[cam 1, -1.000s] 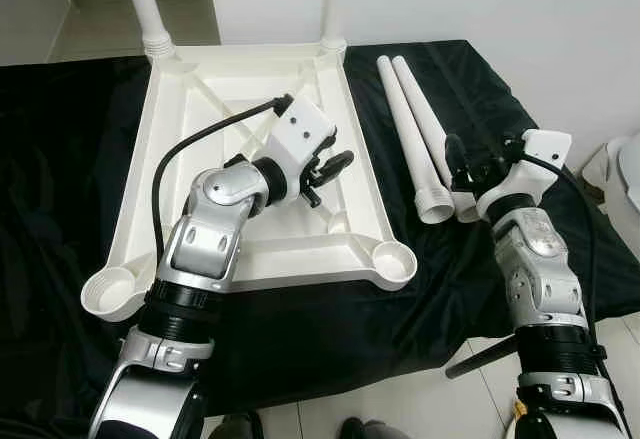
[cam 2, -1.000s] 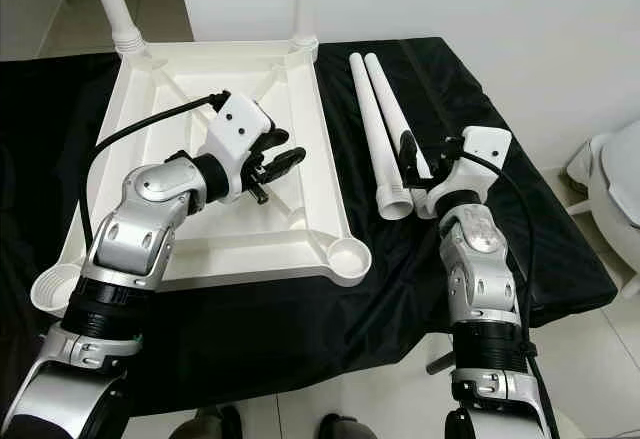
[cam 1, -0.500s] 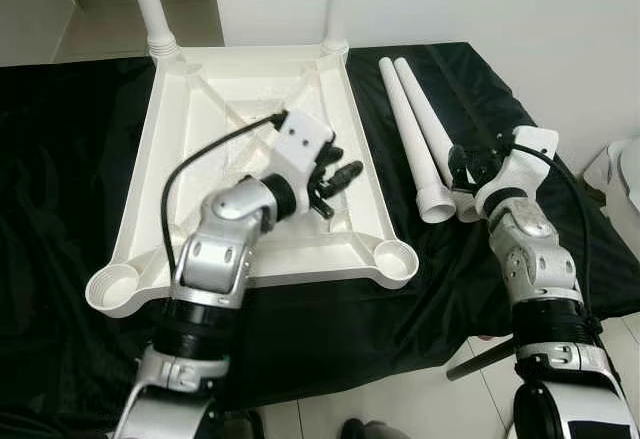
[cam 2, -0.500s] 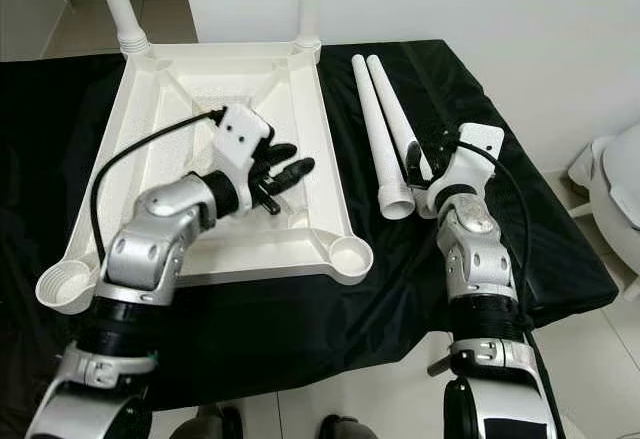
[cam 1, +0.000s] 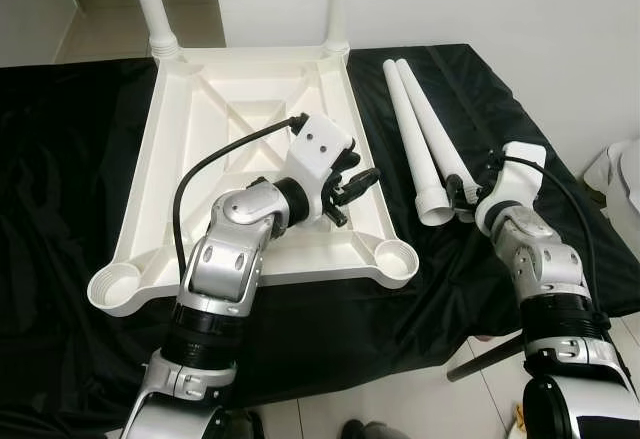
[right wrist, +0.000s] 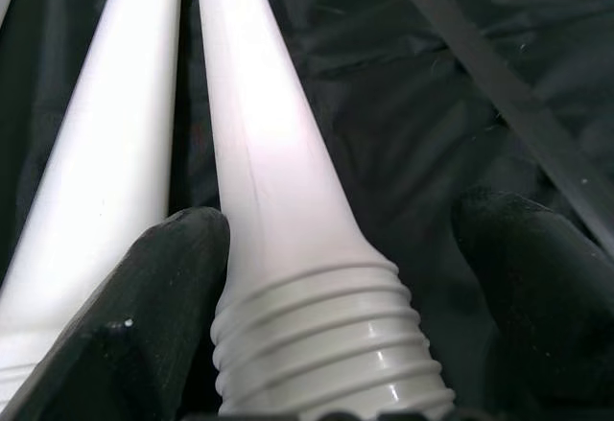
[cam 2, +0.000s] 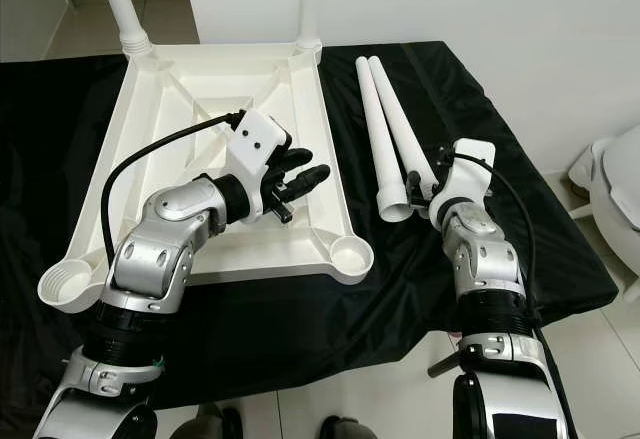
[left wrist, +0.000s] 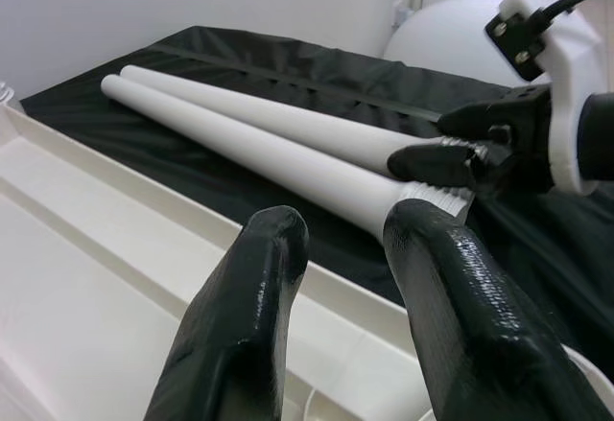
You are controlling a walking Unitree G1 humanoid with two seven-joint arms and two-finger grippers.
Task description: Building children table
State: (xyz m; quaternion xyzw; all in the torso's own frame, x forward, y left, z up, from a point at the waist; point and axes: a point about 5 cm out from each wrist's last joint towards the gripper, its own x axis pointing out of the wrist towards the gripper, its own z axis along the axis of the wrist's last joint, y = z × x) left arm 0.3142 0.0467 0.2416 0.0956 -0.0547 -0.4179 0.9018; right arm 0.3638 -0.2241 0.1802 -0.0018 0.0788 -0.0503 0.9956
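Leg pickup is the step in hand, by my reading. The right gripper (right wrist: 317, 344) is down at the threaded end of the right-hand loose leg (right wrist: 278, 200), its two black fingers spread, one on either side of the thread; one finger (right wrist: 153, 296) sits in the gap between this leg and its twin (cam 1: 412, 134), which lies just beside it on the black cloth (cam 1: 60, 159). The fingers have not closed on the leg.

The left gripper (cam 1: 352, 181) hovers over the upturned white tabletop (cam 1: 200, 129), above its right rim, fingers a little apart and holding nothing. The empty corner socket (cam 1: 395, 256) lies just below and to the right of it, between the two grippers. A second empty socket (cam 1: 112, 286) sits at the near left corner; the two far corners already carry upright legs (cam 1: 150, 4).

Next, I judge, the right gripper must close firmly just above the thread, lift the leg clear of its twin, turn it upright and bring the thread down into the near right socket. The taper may let the leg slip.
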